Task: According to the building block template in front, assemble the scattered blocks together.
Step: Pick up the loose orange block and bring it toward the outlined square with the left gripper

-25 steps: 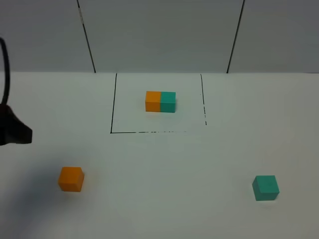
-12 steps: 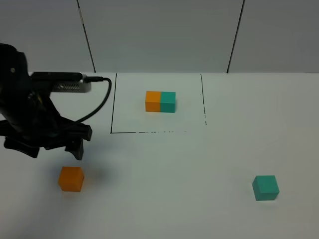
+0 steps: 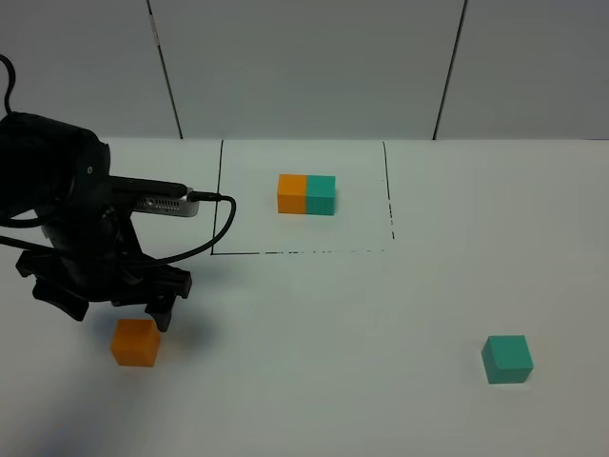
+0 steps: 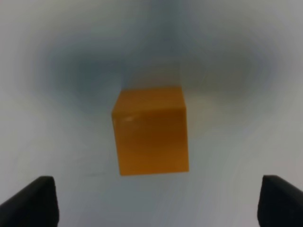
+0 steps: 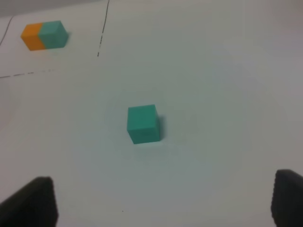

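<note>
Hovering low over the near-left part of the white table (image 3: 333,314), my left claw (image 3: 109,307) stands open, its two dark fingers spread wide and gripping nothing. The orange cube (image 3: 135,343) sits flat on the table just in front of it. In the left wrist view that orange cube (image 4: 151,132) lies ahead of the left claw (image 4: 154,203), centred between the two fingertips and clear of both. A black cable (image 3: 221,214) loops off the arm's wrist toward the middle of the table.

At centre, farther back, the template (image 3: 306,194) rests inside a black outline (image 3: 221,190) drawn on the table, with its orange half on the left and its teal-green half on the right, the two joined as one bar.

On the near right, well apart from everything else, the teal-green cube (image 3: 507,359) sits alone on the table. My right claw does not show in the high view. Its own camera shows the right claw (image 5: 158,201) open and empty, with the teal-green cube (image 5: 142,124) ahead of it and untouched, and the template (image 5: 43,35) far beyond.
</note>
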You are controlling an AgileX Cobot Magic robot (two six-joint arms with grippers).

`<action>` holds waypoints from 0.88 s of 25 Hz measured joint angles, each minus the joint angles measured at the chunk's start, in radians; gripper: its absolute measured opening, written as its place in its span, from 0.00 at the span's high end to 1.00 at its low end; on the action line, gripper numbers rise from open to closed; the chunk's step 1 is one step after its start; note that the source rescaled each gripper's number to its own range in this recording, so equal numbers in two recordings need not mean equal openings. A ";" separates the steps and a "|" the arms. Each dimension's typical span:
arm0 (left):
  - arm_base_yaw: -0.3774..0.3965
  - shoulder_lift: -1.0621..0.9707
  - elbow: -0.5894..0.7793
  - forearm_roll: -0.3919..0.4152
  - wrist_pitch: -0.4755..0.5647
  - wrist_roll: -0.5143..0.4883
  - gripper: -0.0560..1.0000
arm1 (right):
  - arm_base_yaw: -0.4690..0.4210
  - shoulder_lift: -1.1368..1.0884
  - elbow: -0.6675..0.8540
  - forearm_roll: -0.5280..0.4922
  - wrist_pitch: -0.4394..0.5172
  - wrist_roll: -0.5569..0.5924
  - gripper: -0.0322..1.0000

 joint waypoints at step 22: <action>0.009 0.100 0.190 0.005 -0.332 0.005 0.22 | 0.000 0.000 0.000 0.000 0.000 0.000 0.19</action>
